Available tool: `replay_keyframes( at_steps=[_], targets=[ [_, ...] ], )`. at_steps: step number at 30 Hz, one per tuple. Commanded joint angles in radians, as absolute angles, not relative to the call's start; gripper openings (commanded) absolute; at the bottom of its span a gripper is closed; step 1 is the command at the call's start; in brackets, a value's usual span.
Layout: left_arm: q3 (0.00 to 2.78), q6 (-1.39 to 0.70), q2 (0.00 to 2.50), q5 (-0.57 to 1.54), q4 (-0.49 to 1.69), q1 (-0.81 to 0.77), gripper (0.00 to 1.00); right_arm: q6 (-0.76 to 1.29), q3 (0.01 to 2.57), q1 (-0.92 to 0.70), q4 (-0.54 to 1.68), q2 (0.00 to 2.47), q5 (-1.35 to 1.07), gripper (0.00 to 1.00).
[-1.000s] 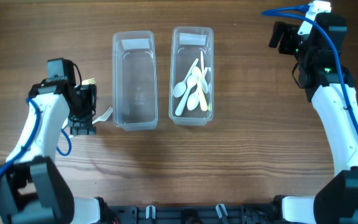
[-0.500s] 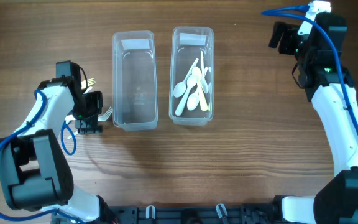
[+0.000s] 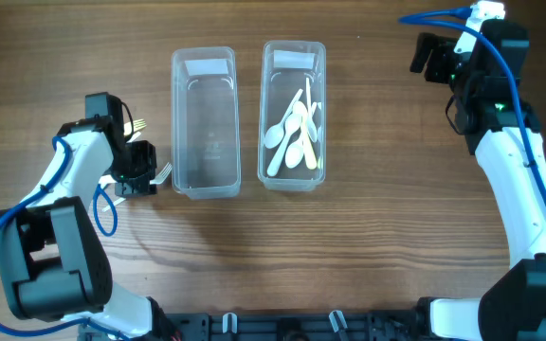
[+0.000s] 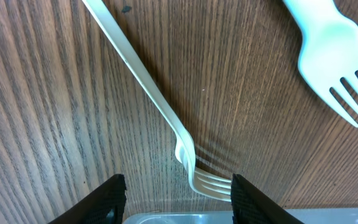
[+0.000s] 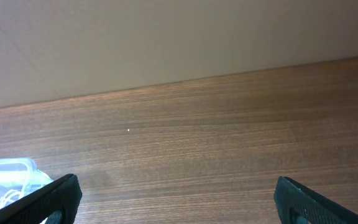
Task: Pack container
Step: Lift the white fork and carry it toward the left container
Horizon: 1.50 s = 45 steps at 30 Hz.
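**A:** Question: which piece is the left gripper [image 4: 179, 199] going for?

**B:** The nearer fork [image 4: 148, 93]; it is lying flat on the table [image 3: 349, 246] just left of the empty container [image 3: 204, 142], tines almost touching its wall; the jaws are standing spread, straddling those tines; the second fork [image 4: 328, 37] is lying apart.

**A:** Pinching at the tines is looking risky.

**B:** Agreed; shifting toward the neck, squaring across it and lowering until the fingertips are brushing the wood should be giving a firmer hold; thin plastic may be skidding otherwise.

**A:** The right gripper [image 5: 179, 199]?

**B:** Hovering well apart, jaws spread, holding nothing; spoons [image 3: 292, 133] are filling the other container [image 3: 294, 47].
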<state>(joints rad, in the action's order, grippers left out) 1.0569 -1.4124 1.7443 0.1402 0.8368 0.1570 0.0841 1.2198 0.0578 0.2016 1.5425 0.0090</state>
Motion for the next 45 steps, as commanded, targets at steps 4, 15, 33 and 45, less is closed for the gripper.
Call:
replay_keyframes(
  at_steps=[4,15,33,45],
  targets=[
    [1.009,-1.423,1.757,0.103,0.817,0.152,0.51,0.078,1.224,0.059,0.199,1.531,0.026,1.00],
    [0.974,-1.423,1.757,0.088,0.756,0.153,0.30,0.078,1.224,0.059,0.199,1.531,0.027,1.00],
    [0.978,-1.422,1.751,0.295,0.759,0.164,0.04,0.079,1.224,0.059,0.199,1.531,0.026,1.00],
    [1.060,-1.417,1.628,0.248,0.774,0.212,0.04,0.079,1.224,0.059,0.199,1.531,0.026,1.00]
  ],
)
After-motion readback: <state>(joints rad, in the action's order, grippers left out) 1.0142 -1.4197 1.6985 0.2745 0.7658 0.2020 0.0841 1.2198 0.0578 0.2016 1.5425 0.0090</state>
